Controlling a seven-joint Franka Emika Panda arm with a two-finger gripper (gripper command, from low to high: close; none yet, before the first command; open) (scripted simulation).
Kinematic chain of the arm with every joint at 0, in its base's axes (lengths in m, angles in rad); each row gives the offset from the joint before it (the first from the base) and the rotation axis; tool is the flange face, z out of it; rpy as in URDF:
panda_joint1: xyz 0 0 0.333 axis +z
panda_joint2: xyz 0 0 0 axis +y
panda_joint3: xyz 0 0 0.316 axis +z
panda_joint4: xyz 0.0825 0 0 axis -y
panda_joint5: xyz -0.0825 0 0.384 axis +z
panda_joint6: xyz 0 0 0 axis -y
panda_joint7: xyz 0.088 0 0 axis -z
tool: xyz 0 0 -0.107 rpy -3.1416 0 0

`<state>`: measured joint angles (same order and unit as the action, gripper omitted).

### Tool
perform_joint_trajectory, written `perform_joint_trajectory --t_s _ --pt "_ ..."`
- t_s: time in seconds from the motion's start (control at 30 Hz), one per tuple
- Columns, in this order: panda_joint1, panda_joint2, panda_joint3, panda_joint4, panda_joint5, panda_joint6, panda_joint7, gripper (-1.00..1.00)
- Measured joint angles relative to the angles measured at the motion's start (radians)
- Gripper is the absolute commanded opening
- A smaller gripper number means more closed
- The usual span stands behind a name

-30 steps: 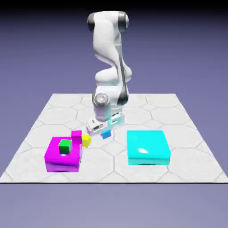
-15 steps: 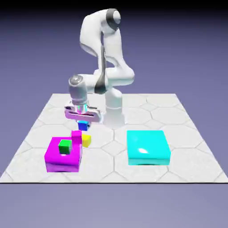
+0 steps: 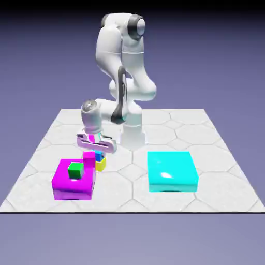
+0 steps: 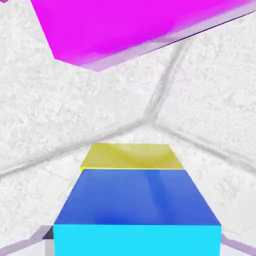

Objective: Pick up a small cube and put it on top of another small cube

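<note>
With the blue cube sitting on the yellow cube beside the magenta block, the gripper fingers are still closed on the blue cube; next, I'd judge, they open to let it go.

Small cube atop another small cube — beside stepped block, wide block well apart, exterior view's right.

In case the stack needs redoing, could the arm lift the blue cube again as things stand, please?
Probably yes: the end effector still holds the blue cube between its fingers, which sits on the yellow cube, uncovered.
</note>
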<state>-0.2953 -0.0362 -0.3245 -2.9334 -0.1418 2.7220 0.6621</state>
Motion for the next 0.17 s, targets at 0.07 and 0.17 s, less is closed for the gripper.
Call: perform_joint_trajectory --t_s 0.07,0.17 --pt "0.062 -0.056 -0.072 0.007 -0.051 -0.056 0.037 1.00" --pt "0.155 -0.140 -0.181 0.018 -0.126 -0.140 0.092 1.00"
